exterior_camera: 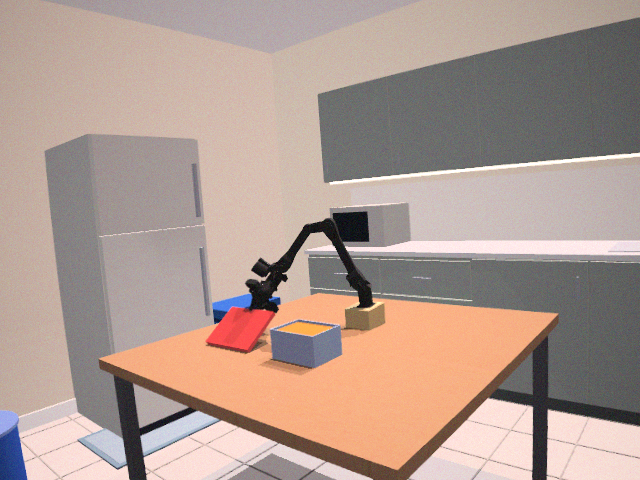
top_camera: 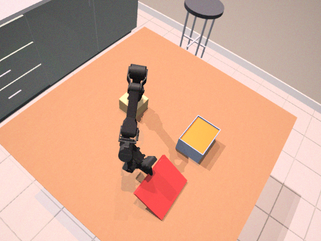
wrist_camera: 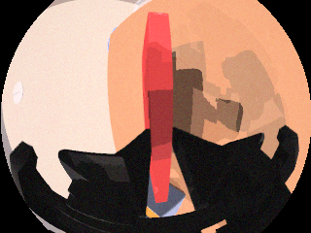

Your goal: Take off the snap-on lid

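Note:
The red lid [top_camera: 168,181] [exterior_camera: 240,330] [wrist_camera: 157,63] is off the box and tilted, outer face up. Its edge by the gripper is raised. Its opposite edge is low, at or just above the table [top_camera: 90,116] [exterior_camera: 413,372]; I cannot tell whether it touches. My gripper [top_camera: 151,173] [exterior_camera: 262,307] [wrist_camera: 159,132] is shut on the lid's raised edge, one finger on each face. The underside finger is mostly hidden in the top and exterior views. The blue-grey storage box [top_camera: 187,150] [exterior_camera: 292,348] [wrist_camera: 175,197] stands upright and open beside the lid, orange showing inside.
The arm's base is at the tan block [top_camera: 123,105] [exterior_camera: 356,317], behind the lid and box. The box is close to the lid's right side in the top view. A table edge [exterior_camera: 258,423] runs along the front in the exterior view.

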Controlling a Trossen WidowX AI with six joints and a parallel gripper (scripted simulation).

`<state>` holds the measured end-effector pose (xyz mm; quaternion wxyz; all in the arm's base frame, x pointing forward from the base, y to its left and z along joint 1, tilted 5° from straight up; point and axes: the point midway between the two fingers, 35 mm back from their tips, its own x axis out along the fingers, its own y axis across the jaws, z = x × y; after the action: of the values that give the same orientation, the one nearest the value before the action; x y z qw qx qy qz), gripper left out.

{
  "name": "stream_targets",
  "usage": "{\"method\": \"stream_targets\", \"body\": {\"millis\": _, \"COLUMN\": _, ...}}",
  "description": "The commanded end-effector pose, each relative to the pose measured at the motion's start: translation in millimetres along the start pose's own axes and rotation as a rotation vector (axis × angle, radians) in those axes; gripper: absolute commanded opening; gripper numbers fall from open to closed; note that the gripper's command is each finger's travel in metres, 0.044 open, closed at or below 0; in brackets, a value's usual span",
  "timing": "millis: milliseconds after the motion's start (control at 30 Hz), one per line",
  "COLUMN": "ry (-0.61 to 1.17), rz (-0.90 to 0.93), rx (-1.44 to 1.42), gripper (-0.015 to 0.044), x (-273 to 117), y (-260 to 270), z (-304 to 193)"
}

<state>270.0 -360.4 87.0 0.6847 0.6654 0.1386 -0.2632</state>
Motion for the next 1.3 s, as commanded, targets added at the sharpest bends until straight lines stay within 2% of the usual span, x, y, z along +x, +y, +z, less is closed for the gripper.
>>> {"method": "stream_targets", "body": {"millis": 0, "ry": 0.013, "rz": -0.026, "rx": 0.021, "gripper": 0.0000, "x": 9, "y": -14, "z": -5}}
{"method": "stream_targets", "body": {"millis": 1267, "ry": 0.013, "rz": -0.026, "rx": 0.021, "gripper": 0.0000, "x": 28, "y": -38, "z": -6}}
